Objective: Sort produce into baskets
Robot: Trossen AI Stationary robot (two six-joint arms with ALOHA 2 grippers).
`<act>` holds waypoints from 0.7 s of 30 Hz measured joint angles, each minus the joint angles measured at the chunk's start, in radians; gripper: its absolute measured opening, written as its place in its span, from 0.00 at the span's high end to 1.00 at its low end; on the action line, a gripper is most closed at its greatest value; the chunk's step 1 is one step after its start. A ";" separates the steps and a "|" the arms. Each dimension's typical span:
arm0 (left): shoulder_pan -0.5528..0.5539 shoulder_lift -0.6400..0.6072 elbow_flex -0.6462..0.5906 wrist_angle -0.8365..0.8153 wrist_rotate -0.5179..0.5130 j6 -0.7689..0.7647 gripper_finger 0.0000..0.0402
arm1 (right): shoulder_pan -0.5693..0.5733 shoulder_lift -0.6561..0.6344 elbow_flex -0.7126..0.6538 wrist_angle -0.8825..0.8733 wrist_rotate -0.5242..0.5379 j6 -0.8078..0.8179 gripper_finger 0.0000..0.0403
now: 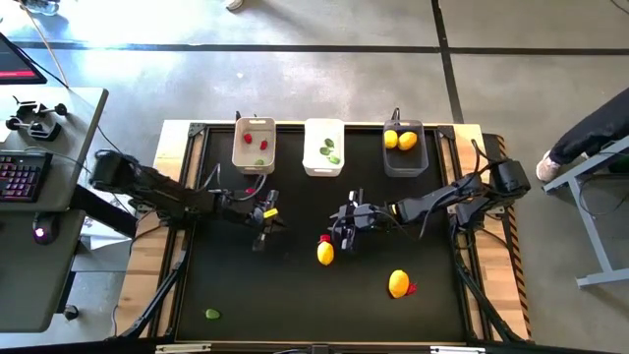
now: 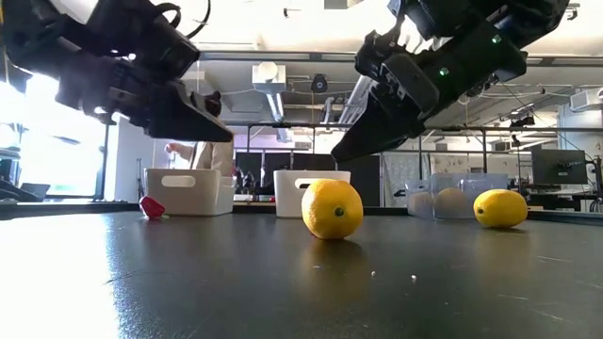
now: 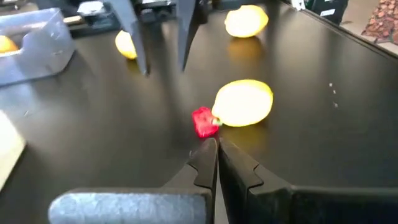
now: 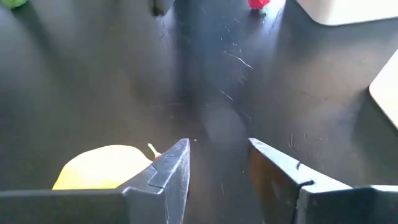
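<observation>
No writing can be read on any bin. At the worktop's point(image 1: 295, 305) far edge, the beige basket point(image 1: 253, 144) on the left holds red pieces point(image 1: 263, 146) and a green bit; the white basket point(image 1: 324, 147) holds green pieces point(image 1: 332, 154); the grey basket point(image 1: 404, 147) holds two yellow fruits point(image 1: 400, 140). A green piece point(image 1: 212, 315) lies near left. The left hand point(image 1: 261, 233) hangs clenched and empty. The right hand point(image 1: 345, 236) hovers released just beside a yellow fruit point(image 1: 325, 253) and a red piece point(image 1: 324, 239). Another fruit point(image 1: 398, 283) lies right.
</observation>
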 joint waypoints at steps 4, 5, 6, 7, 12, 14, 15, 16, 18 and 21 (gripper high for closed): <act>-0.021 0.119 0.042 0.088 0.000 0.002 0.99 | 0.000 0.000 0.000 -0.008 0.000 0.011 0.63; -0.025 0.145 0.051 0.102 0.000 0.007 0.99 | 0.000 0.000 0.000 -0.012 0.000 0.013 0.63; -0.029 0.168 0.062 0.109 0.000 0.010 0.99 | 0.000 0.000 0.000 -0.017 0.000 0.015 0.63; -0.033 0.190 0.078 0.111 0.000 0.016 0.99 | 0.000 0.000 0.000 -0.021 0.000 0.017 0.63; -0.054 0.284 0.143 0.111 0.000 0.012 0.98 | 0.000 0.000 0.000 -0.030 0.000 0.018 0.63; -0.064 0.315 0.170 0.113 0.000 0.017 0.96 | 0.000 0.000 0.000 -0.030 0.000 0.018 0.63; -0.068 0.329 0.181 0.116 0.000 0.023 0.94 | 0.000 0.000 0.000 -0.030 0.000 0.018 0.63; -0.074 0.341 0.190 0.113 0.000 0.029 0.93 | 0.000 0.000 0.000 -0.030 0.000 0.018 0.63; -0.082 0.367 0.212 0.113 0.000 0.032 0.89 | 0.000 0.000 0.000 -0.034 0.000 0.018 0.63; -0.093 0.405 0.239 0.115 0.000 0.033 0.82 | 0.000 0.000 0.000 -0.036 0.001 0.018 0.63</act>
